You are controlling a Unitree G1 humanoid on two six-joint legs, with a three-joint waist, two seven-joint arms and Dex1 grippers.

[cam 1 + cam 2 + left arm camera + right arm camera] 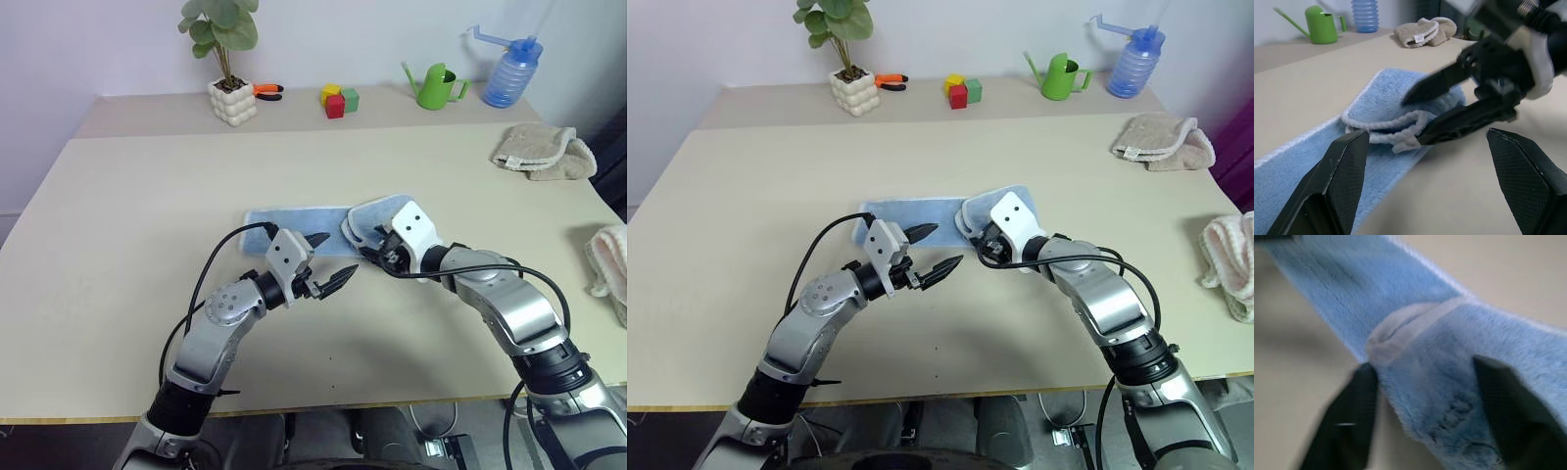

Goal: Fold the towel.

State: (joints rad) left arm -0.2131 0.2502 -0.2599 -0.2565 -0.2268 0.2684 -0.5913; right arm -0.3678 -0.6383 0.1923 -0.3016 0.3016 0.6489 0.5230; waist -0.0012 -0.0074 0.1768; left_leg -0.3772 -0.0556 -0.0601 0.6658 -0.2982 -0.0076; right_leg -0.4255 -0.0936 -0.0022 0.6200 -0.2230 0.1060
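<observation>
Towel (294, 217): lying flat as a long light blue strip mid-surface, its right end turned back over itself into a loose, puffy flap (1400, 105) with whitish edging showing along the fold.

Fold state: judged partway; flap sitting unpressed and rounded, edges not lined up with the layer beneath.

Risk, flap: likely to spring back open or slide off square once let go, since nothing pins it and terry tends to relax.

Risk, snag: right fingers sitting right at the flap's edging in the left wrist view; a loop or the stitched edge catching on a fingertip during withdrawal would drag the fold out of place.

Risk, collision: both grippers close together just in front of the towel; a careless reach by either could knock the other or bunch the cloth.

Risk, strip: long left portion free on the smooth surface (118, 215), so a one-sided pull would skew the whole cloth rather than fold it.

Right gripper (1444, 110): jaws apart, one finger above the flap and one at its lower edge; cloth lying between them in the right wrist view, fingers (1347, 426) straddling it, not clamped.

Left gripper (328, 262): jaws wide apart, pointing level toward the folded end, holding nothing, clear of the towel.

Bystanders: beige bunched towel (544, 152) and pale cream cloth (612, 264) well apart at the right, not involved.
</observation>
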